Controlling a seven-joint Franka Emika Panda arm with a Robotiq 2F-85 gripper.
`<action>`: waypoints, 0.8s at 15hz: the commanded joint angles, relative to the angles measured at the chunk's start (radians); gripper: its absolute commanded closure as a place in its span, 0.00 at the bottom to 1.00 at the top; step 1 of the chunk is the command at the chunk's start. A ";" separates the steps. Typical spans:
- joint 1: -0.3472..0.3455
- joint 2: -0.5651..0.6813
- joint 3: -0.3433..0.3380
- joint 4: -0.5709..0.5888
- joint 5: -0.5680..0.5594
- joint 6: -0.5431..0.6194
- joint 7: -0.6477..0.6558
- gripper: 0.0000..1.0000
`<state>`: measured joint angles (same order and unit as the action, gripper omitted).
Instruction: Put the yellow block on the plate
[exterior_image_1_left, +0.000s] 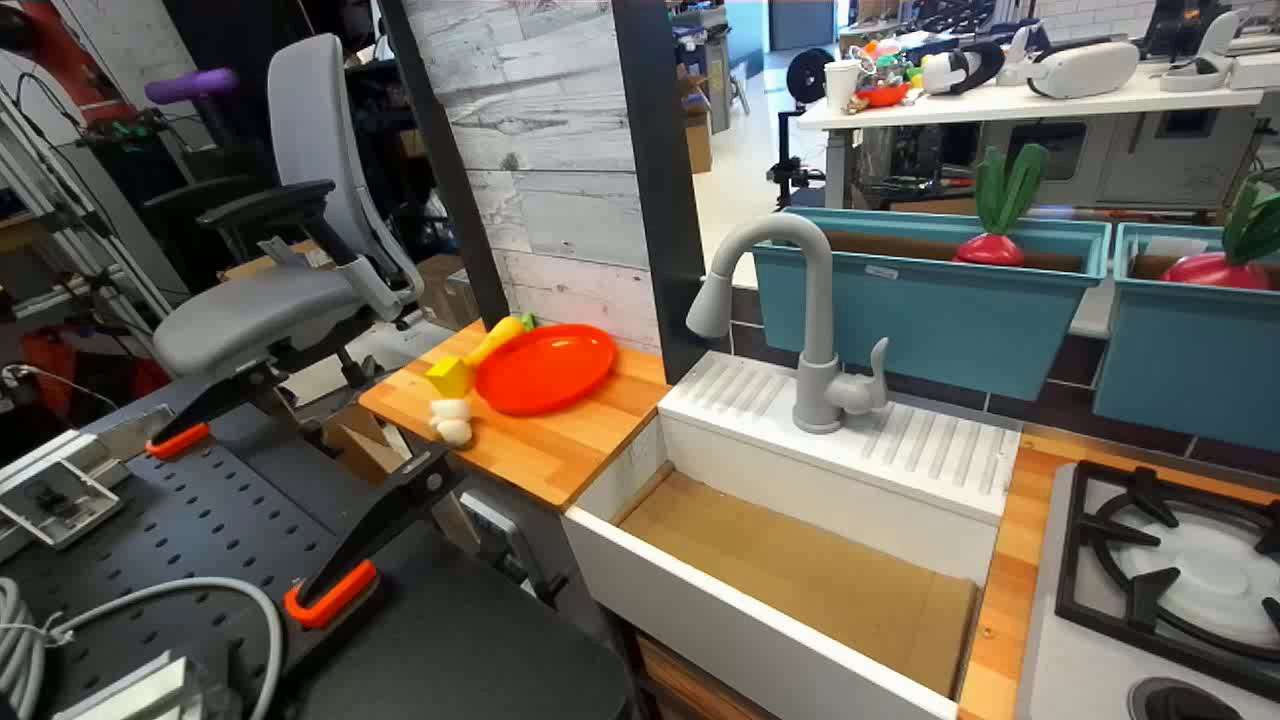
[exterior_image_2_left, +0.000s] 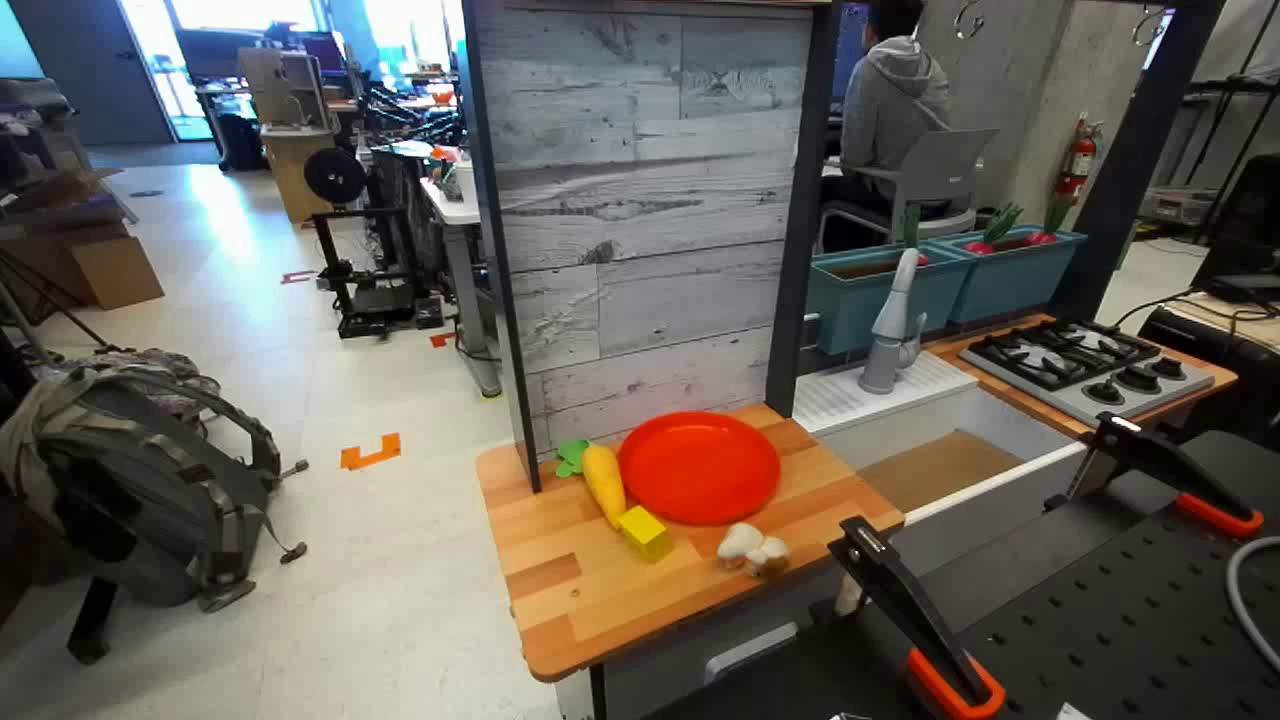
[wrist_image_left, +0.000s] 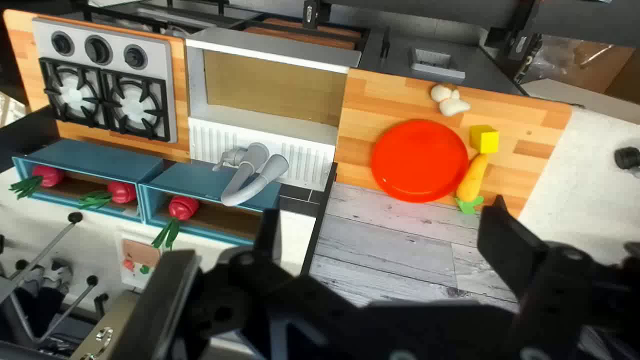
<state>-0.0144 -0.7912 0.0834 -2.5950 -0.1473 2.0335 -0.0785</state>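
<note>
Two fingers (wrist_image_left: 505, 242) on your pincer (wrist_image_left: 385, 215): spread wide apart, nearest in your wrist view. Beyond the tips, on the wooden tabletop (wrist_image_left: 520, 165): one yellow carrot-shaped piece (wrist_image_left: 472, 180), leafy end toward the pincer; one orange-red plate (wrist_image_left: 419, 160), round, beside it. Next, your yellow block (wrist_image_left: 484, 139): on wood, at the carrot-shaped piece's narrow end, just beside the plate; ahead of the pincer, well apart from it, roughly in line with the view's right-hand finger. Farthest: pale, mushroom-like item (wrist_image_left: 452, 105).

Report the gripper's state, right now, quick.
Gripper: open, jaws wide apart, holding nothing; the yellow block sits on the wooden counter.
</note>
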 joint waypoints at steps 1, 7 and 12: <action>0.018 0.002 -0.014 0.002 -0.013 -0.003 0.011 0.00; 0.033 0.047 -0.009 0.007 0.011 0.017 0.024 0.00; 0.047 0.118 0.008 -0.010 0.032 0.115 0.095 0.00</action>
<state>0.0080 -0.7360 0.0833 -2.6014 -0.1382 2.0703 -0.0337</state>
